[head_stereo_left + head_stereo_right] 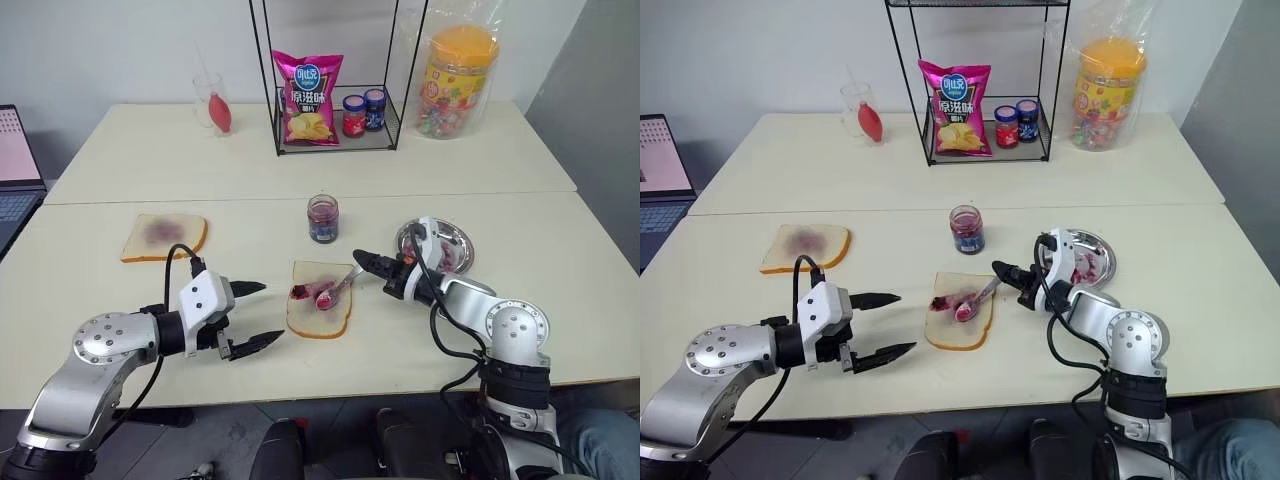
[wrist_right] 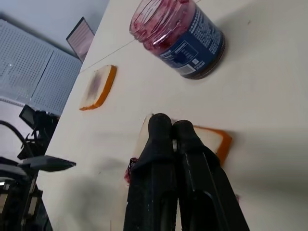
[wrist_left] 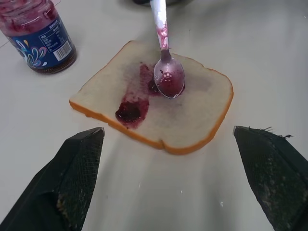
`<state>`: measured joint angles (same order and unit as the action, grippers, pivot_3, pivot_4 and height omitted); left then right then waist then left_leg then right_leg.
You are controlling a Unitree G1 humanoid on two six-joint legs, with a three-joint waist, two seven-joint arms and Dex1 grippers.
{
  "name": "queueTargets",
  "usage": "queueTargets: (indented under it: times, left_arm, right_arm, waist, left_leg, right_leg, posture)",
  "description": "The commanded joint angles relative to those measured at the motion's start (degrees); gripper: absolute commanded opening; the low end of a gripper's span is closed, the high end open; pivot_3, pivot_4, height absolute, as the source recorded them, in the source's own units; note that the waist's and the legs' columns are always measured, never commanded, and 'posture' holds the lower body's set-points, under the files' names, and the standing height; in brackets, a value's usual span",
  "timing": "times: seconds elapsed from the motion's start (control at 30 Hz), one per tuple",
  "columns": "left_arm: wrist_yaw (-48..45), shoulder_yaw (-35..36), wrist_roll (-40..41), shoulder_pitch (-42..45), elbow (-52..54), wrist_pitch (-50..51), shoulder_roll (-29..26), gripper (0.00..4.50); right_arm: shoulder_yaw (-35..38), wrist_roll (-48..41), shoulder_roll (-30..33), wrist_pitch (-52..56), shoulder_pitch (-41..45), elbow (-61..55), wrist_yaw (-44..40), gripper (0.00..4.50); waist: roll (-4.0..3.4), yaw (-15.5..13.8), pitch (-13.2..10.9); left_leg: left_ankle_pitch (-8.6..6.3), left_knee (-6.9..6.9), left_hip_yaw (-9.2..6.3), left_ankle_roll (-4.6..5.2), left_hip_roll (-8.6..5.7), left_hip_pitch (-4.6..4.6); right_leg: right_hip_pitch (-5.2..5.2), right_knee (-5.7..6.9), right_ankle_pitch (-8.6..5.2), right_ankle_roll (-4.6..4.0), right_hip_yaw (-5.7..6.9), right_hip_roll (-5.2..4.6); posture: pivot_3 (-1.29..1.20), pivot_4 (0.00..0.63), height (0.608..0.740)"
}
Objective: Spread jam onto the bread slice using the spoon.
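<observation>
At the upper left of the left eye view, a second bread slice [image 1: 163,237] with a dull stain is lying well apart from the work. Lower left, the left gripper [image 1: 252,317] is hovering with its fingers [image 3: 72,183] standing wide and empty, pointing toward the bread slice [image 1: 319,312] at centre frame, just beside its left edge. The jam [image 3: 130,109] is sitting as a dark lump and smear on that slice's left half. The spoon [image 1: 338,287] is resting bowl-down on the slice, its long axis running up and right to the right gripper [image 1: 368,261], whose fingers [image 2: 161,159] are pinched closed on the handle. The right arm is therefore the nearer one, and the unspread lump lies leftward of the bowl. Above centre, the open jam jar [image 1: 323,218] is standing clear; the steel dish [image 1: 450,242] is sitting behind the right wrist on the counter [image 1: 90,290].
</observation>
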<state>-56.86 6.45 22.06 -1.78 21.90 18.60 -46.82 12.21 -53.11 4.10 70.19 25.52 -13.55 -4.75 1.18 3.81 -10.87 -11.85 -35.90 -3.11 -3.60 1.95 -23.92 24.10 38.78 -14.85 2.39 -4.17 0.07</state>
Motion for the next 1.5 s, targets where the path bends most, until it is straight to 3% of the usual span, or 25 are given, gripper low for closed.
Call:
queueTargets:
  times: [0.03, 0.3, 0.67, 1.1, 1.27, 1.5]
  left_arm:
    - [0.5, 0.5, 0.9, 0.5, 2.6, 1.1, -0.4, 4.50]
    - [0.3, 0.9, 1.4, 0.9, 3.5, 2.9, -0.6, 4.50]
    - [0.2, 1.0, 1.0, 0.4, 3.5, 2.7, -0.5, 4.50]
    - [-1.2, 1.9, 0.4, -2.6, 1.6, -0.6, -0.4, 4.50]
    - [-1.8, 2.5, 0.1, -5.1, 0.1, -3.5, -0.2, 4.50]
    - [-2.2, 2.1, -0.6, -5.7, -2.5, -6.7, -0.2, 4.50]
  right_arm:
    - [0.7, -4.5, 0.5, 2.0, 0.0, -3.8, -1.0, 0.03]
    - [4.9, -6.2, -5.2, -0.4, 3.4, 2.3, 5.8, 0.03]
    - [1.6, -1.6, -1.0, -1.6, 2.1, 5.6, 3.3, 0.03]
    - [3.8, -9.8, 2.7, 6.7, 1.0, 2.0, 1.9, 0.03]
    - [6.3, -12.2, 1.0, 5.0, 3.1, 3.2, 4.3, 0.03]
    - [6.1, -8.1, -1.4, -0.2, 5.1, 8.7, 6.4, 0.03]
  waist:
    - [0.00, 0.0, 0.0]
    - [0.00, 0.1, 0.0]
    - [0.00, 0.1, 0.0]
    - [0.00, 0.1, 0.0]
    - [0.00, 0.4, 0.0]
    - [0.00, 0.5, 0.0]
  left_leg:
    - [0.00, 0.01, 0.00, 0.00, 0.00, 0.00]
    - [0.00, 0.00, -0.01, 0.00, 0.01, 0.00]
    - [0.00, 0.02, -0.01, 0.00, 0.01, 0.00]
    - [0.00, 0.03, 0.00, 0.00, 0.01, 0.00]
    - [0.00, 0.06, -0.01, 0.00, 0.04, 0.01]
    - [0.00, 0.05, 0.01, 0.00, 0.04, 0.01]
  right_leg:
    - [0.00, 0.00, 0.00, 0.00, 0.00, 0.00]
    - [0.00, 0.01, 0.00, 0.00, 0.00, 0.02]
    - [0.01, -0.01, 0.00, -0.01, 0.00, 0.02]
    - [0.00, -0.02, -0.01, -0.02, -0.01, 0.02]
    - [0.02, -0.01, -0.12, -0.20, 0.00, 0.04]
    - [0.01, -0.02, -0.21, -0.36, 0.00, 0.04]
  posture:
    - [0.00, 0.150, 0.740]
    - [0.00, 0.150, 0.740]
    - [0.00, 0.150, 0.740]
    - [0.00, 0.150, 0.740]
    - [0.00, 0.150, 0.740]
    - [0.00, 0.150, 0.740]
